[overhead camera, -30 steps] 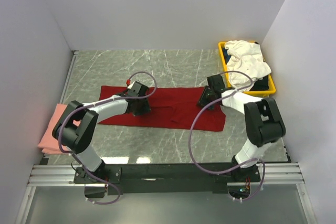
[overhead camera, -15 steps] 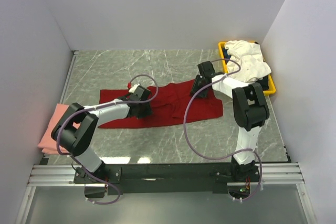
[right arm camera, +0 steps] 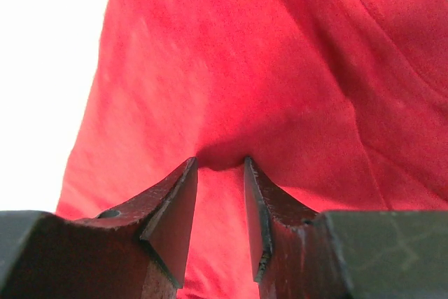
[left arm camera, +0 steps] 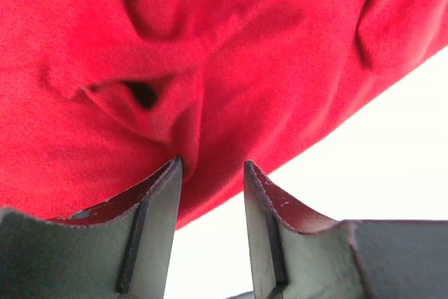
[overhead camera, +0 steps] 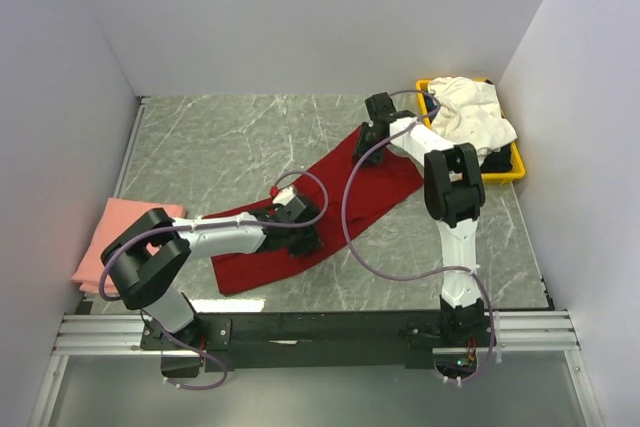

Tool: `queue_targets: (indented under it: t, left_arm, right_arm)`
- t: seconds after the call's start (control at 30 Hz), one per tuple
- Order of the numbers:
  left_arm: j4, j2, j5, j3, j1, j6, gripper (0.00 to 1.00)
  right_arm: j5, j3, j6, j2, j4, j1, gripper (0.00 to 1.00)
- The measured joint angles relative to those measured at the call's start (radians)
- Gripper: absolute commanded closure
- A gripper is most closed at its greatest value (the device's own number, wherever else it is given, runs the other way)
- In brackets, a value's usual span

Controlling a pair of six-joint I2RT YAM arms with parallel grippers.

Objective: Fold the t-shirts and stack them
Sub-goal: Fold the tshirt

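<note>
1. Layout: dark red t-shirt [overhead camera: 385, 182] lies stretched in a diagonal band across the marble table [overhead camera: 220, 137], running from the near left-centre up toward the yellow bin [overhead camera: 505, 175].
2. Left gripper [left arm camera: 210, 166] sits at the near, lower end of the band. Its fingers [left arm camera: 157, 222] are part open, pressed on the red cloth.
3. Right gripper [right arm camera: 219, 162] sits at the far, upper end. Its fingers [right arm camera: 171, 222] are narrowly spaced, nipping a ridge of the same shirt.
4. Salmon-pink t-shirt [overhead camera: 110, 247] lies flat at the table's left edge, apart from the red one.
5. White t-shirt [overhead camera: 470, 112] is heaped in the bin, draping over its rim.
</note>
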Motion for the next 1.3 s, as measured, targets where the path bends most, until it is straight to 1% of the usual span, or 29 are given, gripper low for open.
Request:
queue_targets:
  t: [0.13,0.23,0.33,0.4,0.47,0.5,0.57,0.67,0.77,0.83,0.93,0.97,1.07,1.2,1.3]
  left_arm:
    - [0.0,0.0,0.026,0.005,-0.05,-0.054,0.53]
    - [-0.003,-0.003,0.035,0.024,-0.064,-0.072,0.51]
    - [-0.024,-0.025,0.021,0.059,-0.065,-0.068,0.45]
    - [-0.053,-0.047,0.0,0.1,-0.06,-0.058,0.42]
    - [-0.079,-0.063,-0.02,0.164,-0.041,-0.029,0.4]
    - [-0.083,-0.067,-0.027,0.193,-0.027,-0.009,0.38]
    - [-0.084,-0.067,-0.045,0.262,0.019,0.047,0.37]
    - [-0.096,-0.026,-0.056,0.392,0.1,0.161,0.37]
    - [-0.09,0.087,-0.068,0.57,0.164,0.317,0.35]
    - [-0.088,0.198,-0.073,0.709,0.184,0.465,0.24]
    - [-0.09,0.309,-0.072,0.826,0.187,0.617,0.16]
    - [-0.103,0.354,-0.071,0.869,0.186,0.677,0.11]
    - [-0.122,0.462,-0.055,0.966,0.184,0.82,0.07]
    - [-0.148,0.586,-0.019,1.058,0.184,0.959,0.04]
    - [-0.154,0.649,0.013,1.086,0.184,1.012,0.03]
  right_arm:
    - [-0.022,0.134,-0.03,0.082,-0.054,0.004,0.6]
    - [-0.032,0.235,-0.055,0.138,-0.088,0.013,0.59]
    - [-0.041,0.318,-0.082,0.18,-0.115,0.021,0.54]
    - [-0.043,0.348,-0.099,0.183,-0.128,0.022,0.51]
    - [-0.042,0.361,-0.109,0.176,-0.134,0.021,0.5]
    - [-0.043,0.361,-0.113,0.165,-0.133,0.019,0.5]
    - [-0.052,0.341,-0.113,0.127,-0.131,0.006,0.5]
    - [-0.078,0.212,-0.084,-0.006,-0.08,-0.043,0.5]
    - [-0.106,-0.011,-0.027,-0.233,0.0,-0.14,0.5]
    - [-0.115,-0.17,0.014,-0.396,0.076,-0.211,0.5]
    - [-0.115,-0.367,0.064,-0.601,0.177,-0.273,0.5]
    - [-0.116,-0.429,0.078,-0.665,0.201,-0.275,0.49]
    - [-0.117,-0.594,0.106,-0.822,0.259,-0.258,0.48]
    - [-0.113,-0.762,0.13,-0.975,0.284,-0.247,0.47]
    - [-0.102,-0.834,0.137,-1.072,0.288,-0.248,0.47]
